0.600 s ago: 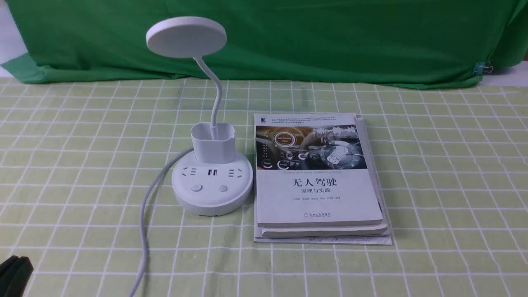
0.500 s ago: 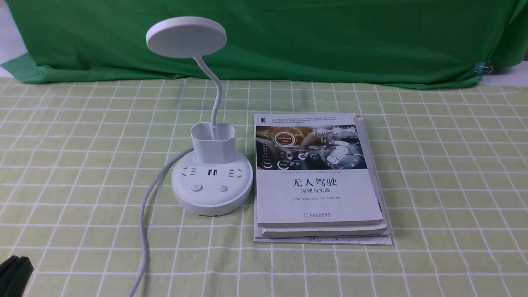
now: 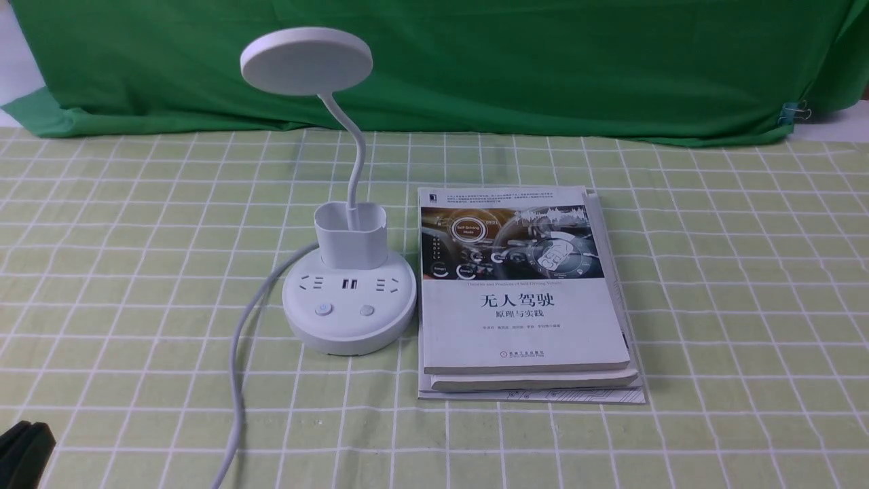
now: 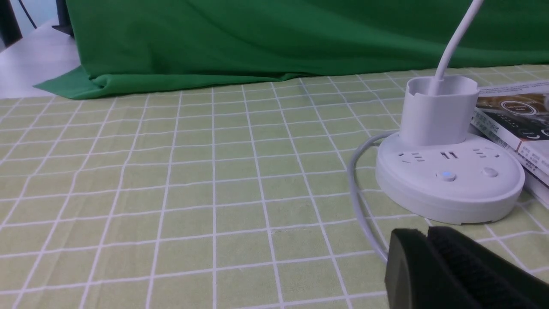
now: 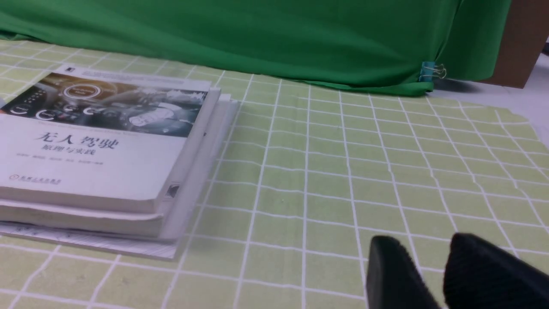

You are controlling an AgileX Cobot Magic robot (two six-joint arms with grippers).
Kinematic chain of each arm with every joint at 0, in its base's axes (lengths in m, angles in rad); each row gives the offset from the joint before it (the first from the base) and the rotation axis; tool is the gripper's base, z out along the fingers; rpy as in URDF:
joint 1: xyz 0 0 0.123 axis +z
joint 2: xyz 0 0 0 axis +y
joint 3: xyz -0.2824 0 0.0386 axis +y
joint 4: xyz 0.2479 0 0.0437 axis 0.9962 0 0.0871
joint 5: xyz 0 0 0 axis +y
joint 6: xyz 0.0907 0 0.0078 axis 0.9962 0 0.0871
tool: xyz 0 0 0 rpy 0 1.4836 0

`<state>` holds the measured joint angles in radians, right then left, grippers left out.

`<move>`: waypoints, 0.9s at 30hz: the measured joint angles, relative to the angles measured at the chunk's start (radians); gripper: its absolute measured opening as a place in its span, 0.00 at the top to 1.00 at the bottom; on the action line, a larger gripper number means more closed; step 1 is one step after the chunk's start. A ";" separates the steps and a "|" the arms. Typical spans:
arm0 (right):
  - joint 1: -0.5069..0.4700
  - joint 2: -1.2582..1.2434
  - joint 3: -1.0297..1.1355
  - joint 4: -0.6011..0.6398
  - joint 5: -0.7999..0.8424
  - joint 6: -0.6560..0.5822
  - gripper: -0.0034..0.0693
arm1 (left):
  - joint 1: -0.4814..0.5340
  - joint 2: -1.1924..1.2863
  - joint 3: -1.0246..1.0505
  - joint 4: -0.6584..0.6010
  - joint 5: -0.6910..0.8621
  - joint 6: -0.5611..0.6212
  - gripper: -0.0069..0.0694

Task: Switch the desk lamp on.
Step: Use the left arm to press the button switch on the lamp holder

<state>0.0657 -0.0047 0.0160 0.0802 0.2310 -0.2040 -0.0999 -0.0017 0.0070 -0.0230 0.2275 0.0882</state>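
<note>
Left wrist view, desk lamp (image 4: 446, 189) near left fingers (image 4: 407, 266), not touching

- Left gripper (image 3: 24, 449): you see only its black tip, at 8 o'clock in your front view, low. Its padded fingers (image 4: 459, 262) are pressed together with nothing between.
- Right gripper (image 5: 429, 249): outside your front view. Its fingers (image 5: 390, 268) are slightly parted and empty.

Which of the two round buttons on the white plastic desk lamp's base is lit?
The left button glows pale blue; the right button is plain white, unlit.
</note>
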 joint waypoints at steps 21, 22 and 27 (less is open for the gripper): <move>0.000 0.000 0.000 0.000 0.000 0.000 0.62 | 0.000 0.000 0.000 -0.043 -0.631 -0.088 0.88; 0.000 0.000 0.000 0.000 0.000 0.000 0.62 | 0.000 -0.001 -0.003 -0.043 -0.638 -0.097 0.88; 0.000 0.000 0.000 0.000 0.000 0.000 0.62 | 0.000 0.018 -0.139 -0.043 -0.496 -0.123 0.88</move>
<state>0.0657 -0.0047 0.0160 0.0802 0.2310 -0.2040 -0.0999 0.0164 -0.1316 -0.0661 -0.2689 -0.0349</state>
